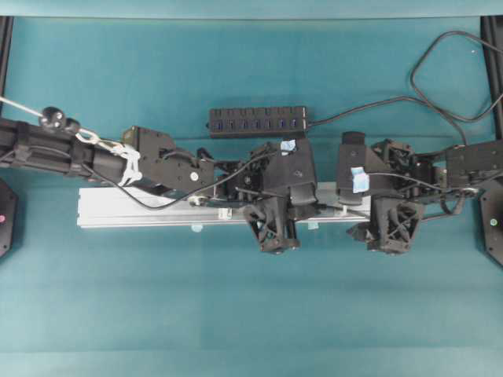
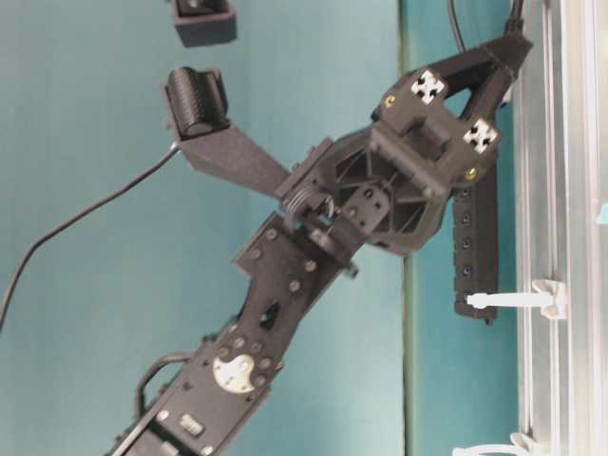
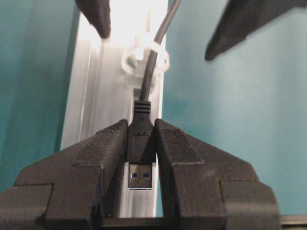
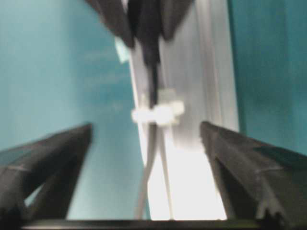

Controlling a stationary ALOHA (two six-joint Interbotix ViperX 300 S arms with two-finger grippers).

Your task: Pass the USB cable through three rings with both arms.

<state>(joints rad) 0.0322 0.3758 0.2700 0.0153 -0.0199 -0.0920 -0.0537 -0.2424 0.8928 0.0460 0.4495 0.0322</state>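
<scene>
My left gripper (image 3: 140, 143) is shut on the dark plug of the USB cable (image 3: 152, 79), metal tip facing the camera. From the plug the cable runs back through a whitish ring (image 3: 144, 56) on the silver rail (image 3: 103, 96). In the right wrist view that ring (image 4: 158, 114) stands on the rail (image 4: 211, 86) with the cable (image 4: 153, 79) through it. My right gripper (image 4: 146, 158) is open around the cable with nothing between its fingers (image 4: 53, 163). From overhead the left gripper (image 1: 275, 232) and right gripper (image 1: 391, 229) sit side by side at the rail (image 1: 141, 208). Another ring (image 1: 225, 213) stands further left.
A black USB hub (image 1: 258, 120) lies behind the rail, and its cable loops off to the back right (image 1: 440, 78). The table-level view shows two more rings (image 2: 546, 296) (image 2: 494, 446) along the rail (image 2: 560, 190). Teal cloth (image 1: 236, 314) covers the table.
</scene>
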